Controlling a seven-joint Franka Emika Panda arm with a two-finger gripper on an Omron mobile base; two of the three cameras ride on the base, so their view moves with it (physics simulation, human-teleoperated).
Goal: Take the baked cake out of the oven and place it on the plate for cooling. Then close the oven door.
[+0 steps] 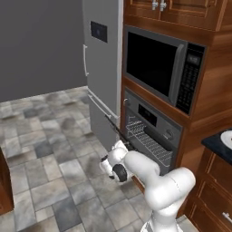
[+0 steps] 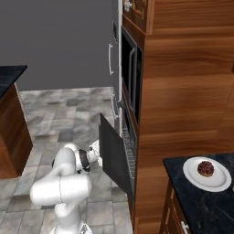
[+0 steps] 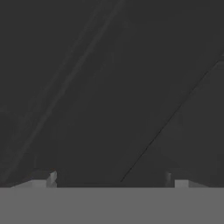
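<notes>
**Cake plated; push the door shut**

Left base view: the oven (image 1: 152,129) gapes at 3 o'clock, and the oven door (image 1: 118,130) is edge-on, part raised.

Right base view: the baked cake (image 2: 205,168) sits on the plate (image 2: 206,180) at 4 o'clock.

Hand view: the gripper (image 3: 109,177) is spread wide against the dark panel; I'd press flat and upward, near the top edge
</notes>
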